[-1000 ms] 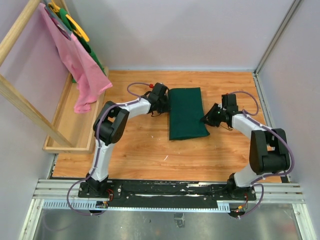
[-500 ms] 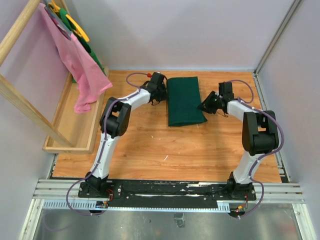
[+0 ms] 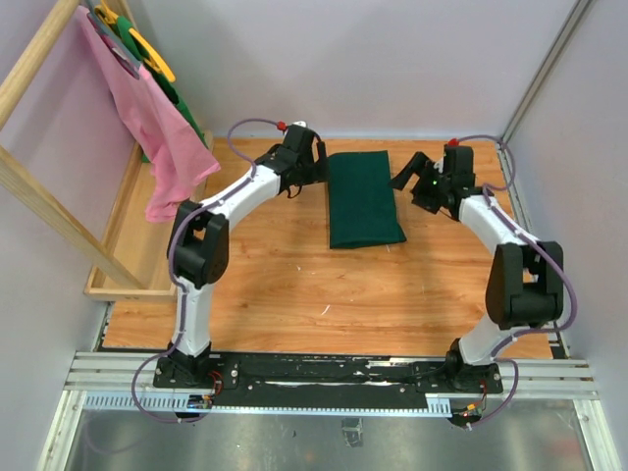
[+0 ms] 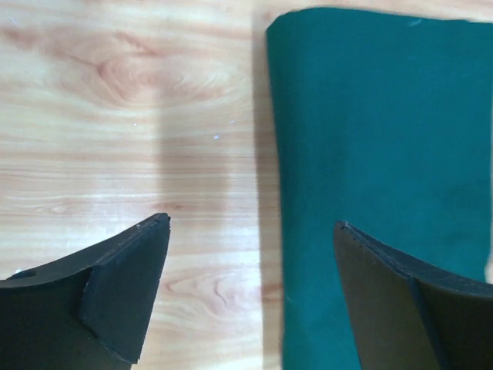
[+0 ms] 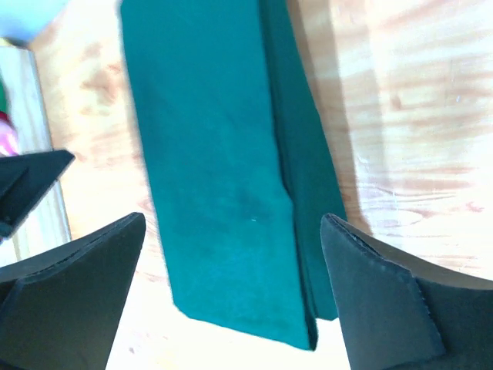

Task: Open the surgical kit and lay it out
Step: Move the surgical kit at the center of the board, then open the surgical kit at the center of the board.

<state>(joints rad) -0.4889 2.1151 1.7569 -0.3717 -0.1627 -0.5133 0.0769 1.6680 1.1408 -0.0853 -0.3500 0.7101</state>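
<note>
Table (image 3: 294, 275): wood top, the surgical kit (image 3: 365, 199) lies flat on it, far-centre, between the two arms and wrapped shut, contents not visible. Handling, my read: outer wrap is soft limp cloth, so it drapes and drags rather than lifts as one piece; whatever sits inside is likely stiffer and heavier than the wrap, so expect the bundle to stay put while a flap peels, but things inside may slide if the whole bundle gets tilted. Best hold: pinch the top layer only, at the lengthwise flap edge (image 5: 286, 185) that runs near the right arm's side, then pull outward low and flat; grabbing through the full thickness just moves the whole bundle. Long axis runs near-to-far, away from the arm bases, near end cut slightly skewed; short sides face the back wall and the bases. Left gripper (image 4: 250, 223): jaws apart, holding nothing, one finger over the cloth's left edge, the other over bare wood; contact unclear. Right gripper (image 5: 233, 220): jaws wide apart, empty, beside the kit's right edge, pointing across its width
</note>
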